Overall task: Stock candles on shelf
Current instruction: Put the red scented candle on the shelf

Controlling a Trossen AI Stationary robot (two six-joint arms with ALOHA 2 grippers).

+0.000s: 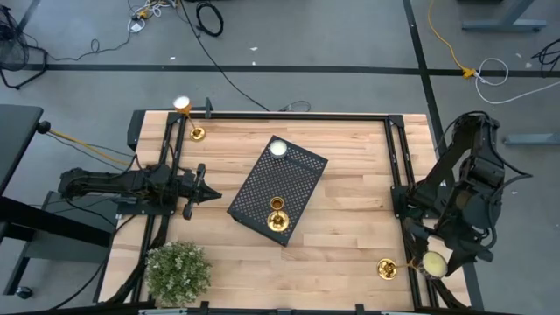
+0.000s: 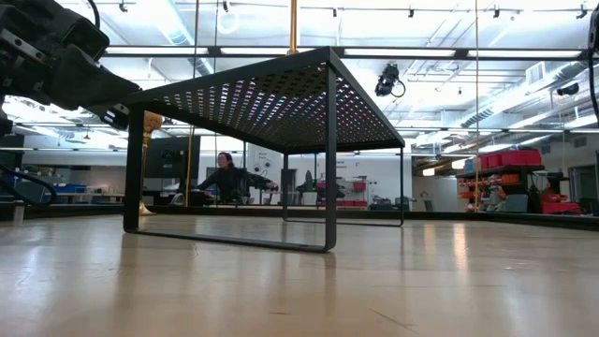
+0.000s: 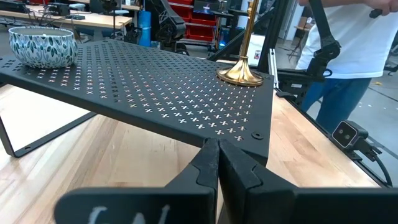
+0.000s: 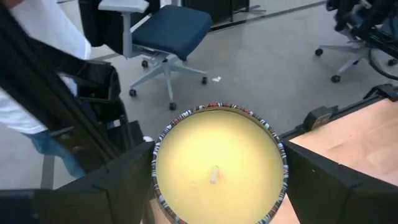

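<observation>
Right tool point(image 4: 217, 186) grips a candle jar point(image 4: 217, 163) over the bench's near right corner. Left tool point(image 3: 214, 163) closed.

Bare wooden counter point(image 1: 350, 219) lies open right of the black perforated-metal shelf point(image 1: 297, 175), whose top carries a gold candlestick point(image 1: 277, 216) and patterned jar candle point(image 1: 278, 148).

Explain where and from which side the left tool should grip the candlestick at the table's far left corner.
Grip the candlestick by its thin stem mid-height, coming level from the middle of the table: it stands upright, with a wide flat base and round top. The left tool is shut, so open first. The right tool holds a tin candle.
</observation>
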